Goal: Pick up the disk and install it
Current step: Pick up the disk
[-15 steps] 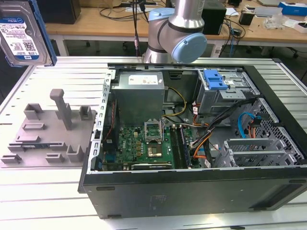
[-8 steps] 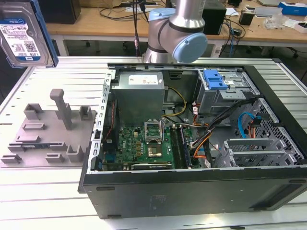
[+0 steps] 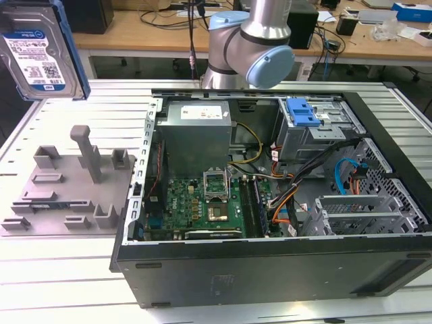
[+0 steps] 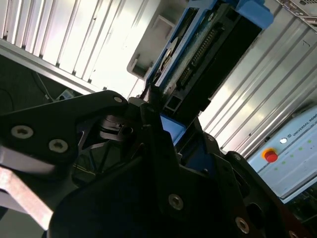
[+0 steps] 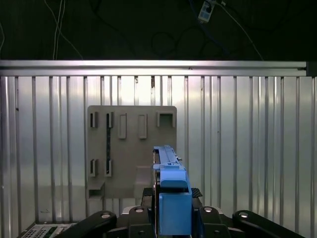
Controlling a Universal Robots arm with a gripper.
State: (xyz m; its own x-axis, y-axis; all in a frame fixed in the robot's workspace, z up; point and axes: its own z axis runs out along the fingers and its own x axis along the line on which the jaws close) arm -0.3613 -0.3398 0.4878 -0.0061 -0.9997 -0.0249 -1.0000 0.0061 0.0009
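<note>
Hovering disk (image 3: 40, 50) above grey holder plate (image 3: 67, 196), computer case (image 3: 270, 270) beside.

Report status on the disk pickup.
Jaws shut on silver metal disk with blue frame. Disk held above grey holder plate, apart from open computer case.

Exterior view: a slanting look down from the front of the open computer case (image 3: 270, 263), across the ribbed table (image 3: 67, 270) toward the arm (image 3: 260, 40) and the desks behind. The first wrist view faces straight down from well above the grey fixture plate (image 5: 131, 144). The second wrist view, tilted, sits close against the disk (image 4: 198, 54). All three views share disk, plate and table.
</note>
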